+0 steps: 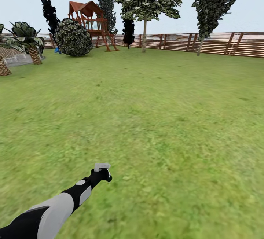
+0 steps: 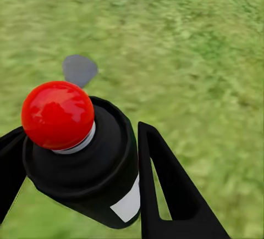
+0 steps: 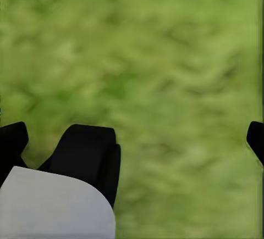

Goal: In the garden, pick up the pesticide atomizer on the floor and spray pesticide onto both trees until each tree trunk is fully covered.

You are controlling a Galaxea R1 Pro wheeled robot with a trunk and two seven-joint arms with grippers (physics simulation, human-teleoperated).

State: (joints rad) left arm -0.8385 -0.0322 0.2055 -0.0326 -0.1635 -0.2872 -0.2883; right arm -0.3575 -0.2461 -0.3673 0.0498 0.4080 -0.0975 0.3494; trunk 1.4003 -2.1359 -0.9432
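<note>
My left gripper (image 1: 103,176) reaches out low over the grass floor (image 1: 165,121), shut on the pesticide atomizer (image 1: 101,168), whose red top sticks up above the fingers. In the left wrist view the atomizer (image 2: 82,162) is a black bottle with a red ball top and a white label, clamped between the two black fingers (image 2: 165,184). A tree (image 1: 144,35) with a bare straight trunk and a leafy crown stands far off by the fence. Another bare-trunked tree (image 1: 200,46) stands to its right. My right gripper (image 3: 132,143) hangs open over grass.
A brown slatted fence (image 1: 220,43) closes the far side of the lawn. A wooden playhouse (image 1: 90,19), a round bush (image 1: 73,37) and dark conifers (image 1: 49,11) stand at the far left. A short palm (image 1: 29,43) is by a stone edge on the left.
</note>
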